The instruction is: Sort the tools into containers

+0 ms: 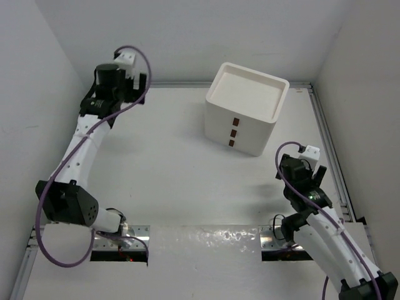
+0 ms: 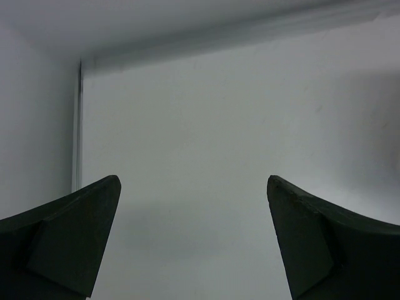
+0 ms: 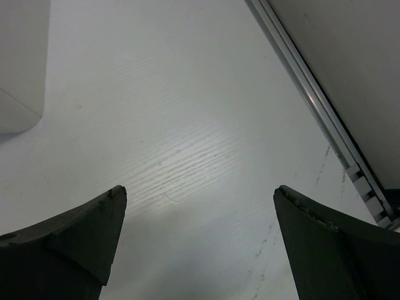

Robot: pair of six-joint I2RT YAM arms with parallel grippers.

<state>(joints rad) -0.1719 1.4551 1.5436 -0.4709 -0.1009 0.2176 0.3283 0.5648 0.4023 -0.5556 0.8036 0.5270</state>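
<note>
The left gripper (image 2: 194, 187) and right gripper (image 3: 200, 194) are gaping wide, empty. The 3-drawer stack (image 1: 250, 130) is sitting at 10 o'clock from the nearer right one (no tools showing).

The white boxy plastic drawer stack (image 1: 247, 115) carries three small brown tab handles (image 1: 234, 132). The matte white table (image 3: 187, 144) shows faint, fine wood-grain streaks. My arms (image 1: 78, 153) are white with black joints, looped by purple cables (image 1: 44, 244). My fingers (image 3: 81, 244) are dark charcoal. The metal side rail (image 3: 312, 100) is silver.
</note>
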